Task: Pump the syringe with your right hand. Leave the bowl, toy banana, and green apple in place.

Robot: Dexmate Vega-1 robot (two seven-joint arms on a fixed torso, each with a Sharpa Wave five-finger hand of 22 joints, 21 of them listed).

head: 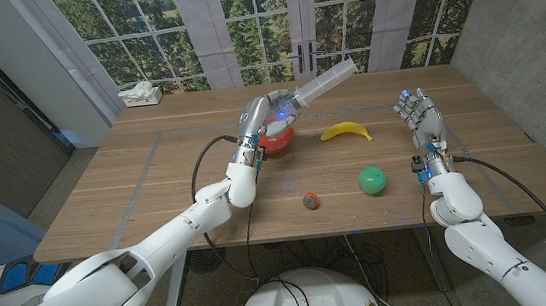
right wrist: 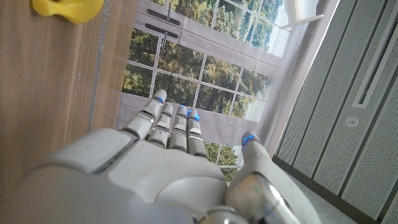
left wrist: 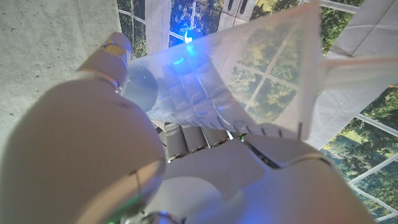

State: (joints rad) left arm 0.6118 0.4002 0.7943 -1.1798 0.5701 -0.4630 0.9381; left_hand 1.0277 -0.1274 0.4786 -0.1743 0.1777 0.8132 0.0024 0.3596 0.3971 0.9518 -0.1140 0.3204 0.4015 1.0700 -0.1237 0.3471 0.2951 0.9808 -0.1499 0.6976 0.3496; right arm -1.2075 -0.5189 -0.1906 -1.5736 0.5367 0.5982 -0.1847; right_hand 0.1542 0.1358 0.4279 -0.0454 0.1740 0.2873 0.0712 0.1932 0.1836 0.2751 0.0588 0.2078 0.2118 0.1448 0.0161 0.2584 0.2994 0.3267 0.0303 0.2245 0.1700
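**Syringe held up by left hand; right hand free and well apart**

Nearest the head camera: the two white arms, rising from the bottom corners. The left hand (head: 258, 124) is raised over the far middle of the wooden bench (head: 137, 201), its fingers (head: 267, 106) wrapped round the barrel of the large translucent plastic syringe (head: 319, 83). The barrel angles up and away toward the robot's right, one end standing clear of the grip. Judgement: that tilt offers the free end to the other hand, so the left acts as the holder and the right does the pumping, as the task asks. In the left wrist view the clear barrel (left wrist: 249, 74) lies close across the hand, lit blue.

The right hand (head: 420, 119) stands upright near the bench's right side, fingers (right wrist: 168, 124) spread and extended, holding nothing. It is well apart from the syringe; a reach across and upward is needed before any pumping can start.

The small red bowl (head: 278, 140) sits on the bench just below the left hand, largely masked by it; whether they touch I cannot tell. The yellow toy banana (head: 346, 131) lies between bowl and right hand, and the round green apple (head: 372, 180) sits nearer the robot. Judgement: the banana lies under the likely path of the right hand, so a raised approach would avoid nudging it.

A small red-and-dark ball (head: 311, 202) sits left of the apple.
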